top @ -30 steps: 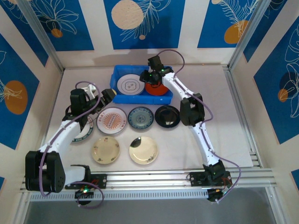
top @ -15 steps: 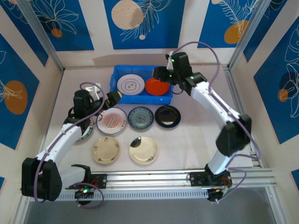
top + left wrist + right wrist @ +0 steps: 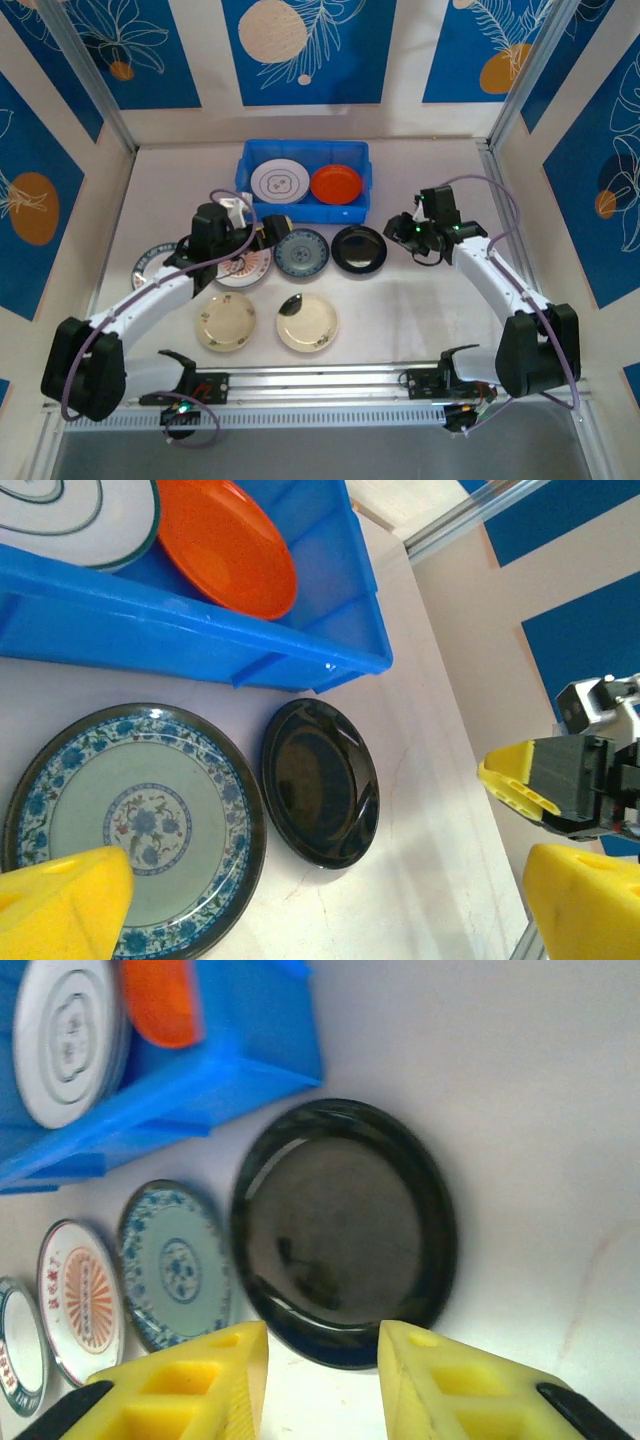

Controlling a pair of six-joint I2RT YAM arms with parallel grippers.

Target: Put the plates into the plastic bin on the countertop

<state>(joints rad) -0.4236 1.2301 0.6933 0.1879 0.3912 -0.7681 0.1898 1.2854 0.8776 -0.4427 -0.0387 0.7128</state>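
The left gripper (image 3: 265, 232) hangs wide open and empty by the teal patterned plate (image 3: 301, 252); behind, the blue bin (image 3: 300, 212) holds 2 plates, a white plate (image 3: 277, 183) and an orange plate (image 3: 336, 184); the right gripper (image 3: 322, 1345), part-open and empty, hovers at the black plate (image 3: 345, 1230) on the countertop (image 3: 400, 310).
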